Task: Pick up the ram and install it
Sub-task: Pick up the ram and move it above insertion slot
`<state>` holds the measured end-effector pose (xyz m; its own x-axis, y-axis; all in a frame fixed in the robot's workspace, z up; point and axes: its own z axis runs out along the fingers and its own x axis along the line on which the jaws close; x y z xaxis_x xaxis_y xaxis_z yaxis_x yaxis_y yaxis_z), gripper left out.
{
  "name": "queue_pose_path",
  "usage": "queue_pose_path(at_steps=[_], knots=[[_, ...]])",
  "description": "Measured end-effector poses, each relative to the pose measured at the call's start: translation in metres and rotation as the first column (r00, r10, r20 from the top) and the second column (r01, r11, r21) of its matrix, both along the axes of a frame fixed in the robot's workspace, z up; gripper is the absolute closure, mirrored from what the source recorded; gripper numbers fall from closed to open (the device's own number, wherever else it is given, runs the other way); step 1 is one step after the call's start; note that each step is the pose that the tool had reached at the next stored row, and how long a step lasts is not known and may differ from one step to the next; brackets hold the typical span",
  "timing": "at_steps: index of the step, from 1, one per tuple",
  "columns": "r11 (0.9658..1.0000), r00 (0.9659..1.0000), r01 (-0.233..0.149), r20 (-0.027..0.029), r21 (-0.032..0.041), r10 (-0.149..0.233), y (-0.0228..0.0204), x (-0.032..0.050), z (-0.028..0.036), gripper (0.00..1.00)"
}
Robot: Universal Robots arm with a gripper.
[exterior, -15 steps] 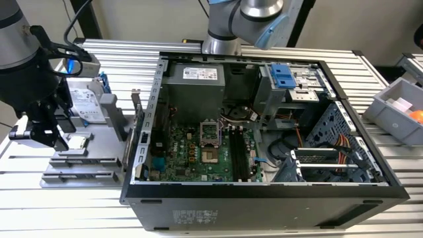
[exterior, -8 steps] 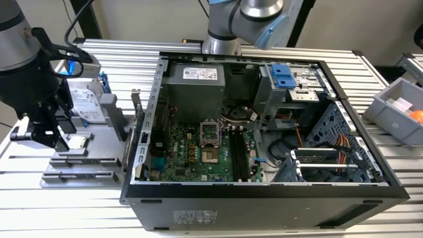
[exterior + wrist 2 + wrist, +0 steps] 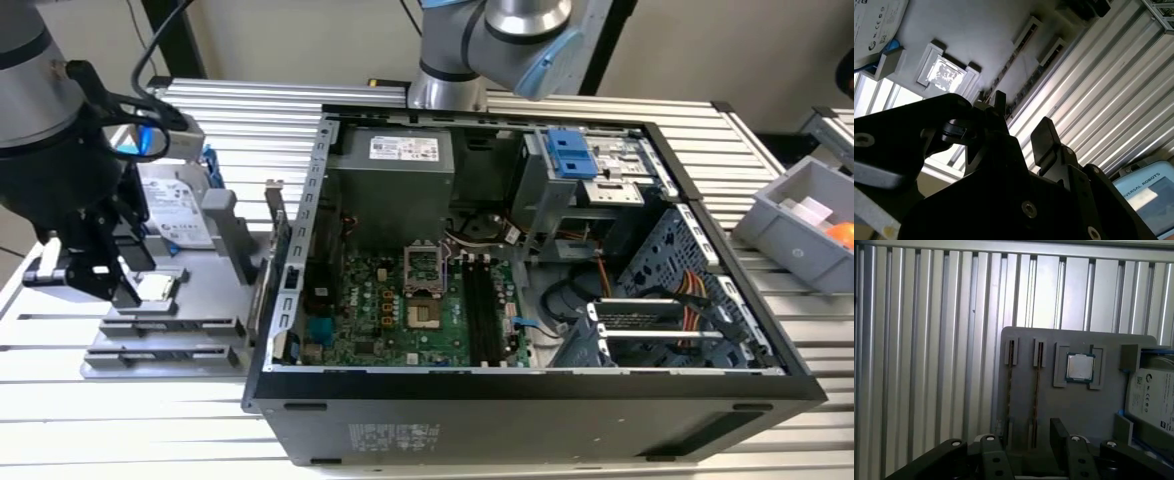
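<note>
Spread hand (image 3: 1025, 434) above the ram (image 3: 1037, 390)

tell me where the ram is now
In the first wrist view, two ram sticks stand on edge in the gray tray, beside the chip; the tray sits at the exterior view's left, next to the case.

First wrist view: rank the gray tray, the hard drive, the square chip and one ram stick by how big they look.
1. Gray tray, largest.
2. Hard drive, though the picture's edge cuts it off.
3. Ram stick and square chip: unsure; the stick is longer but shows edge-on, the chip wider.
</note>
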<state>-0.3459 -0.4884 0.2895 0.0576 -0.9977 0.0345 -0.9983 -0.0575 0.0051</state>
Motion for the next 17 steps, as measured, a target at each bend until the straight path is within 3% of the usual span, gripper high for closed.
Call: queue_pose_path(at_steps=[17], knots=[[1.0,1.0,0.0,0.0,-0.004,0.0,0.0,0.0,-0.0058,0.0]])
